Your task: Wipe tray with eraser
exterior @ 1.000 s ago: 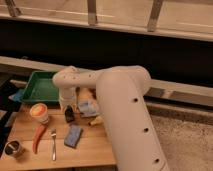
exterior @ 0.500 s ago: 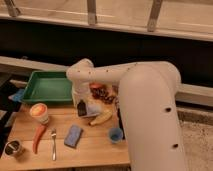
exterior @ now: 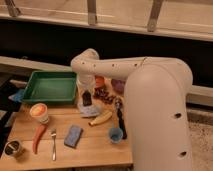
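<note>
Eraser [exterior: 87, 100], a small dark brown-black rectangular block, shows right at the tip of the hand [exterior: 86, 94], which hangs off the white arm that curves in from the right. The hand is closed on the block, and the block is lifted well clear of the wooden worktop [exterior: 95, 150].

Just to the left of the hand lies the large shallow green plastic tray [exterior: 35, 92] with its raised rim. Its near right corner is close beside the hand, and the eraser is outside the rim, not yet over the tray floor. The wrist points down, probably so the block's flat face can meet that floor for wiping.

Below the hand lies a pale blue sheet [exterior: 91, 112], with a yellow banana [exterior: 101, 118] just to its right. To the hand's right is a long black-handled utensil [exterior: 120, 117]. A blue-grey sponge-like block [exterior: 73, 136] sits further toward the near edge, well apart from the hand.

The next move likely calls for a short carry to the left, high enough to clear the rim, then a descent onto the tray floor. Catching the rim could shove the tray.
</note>
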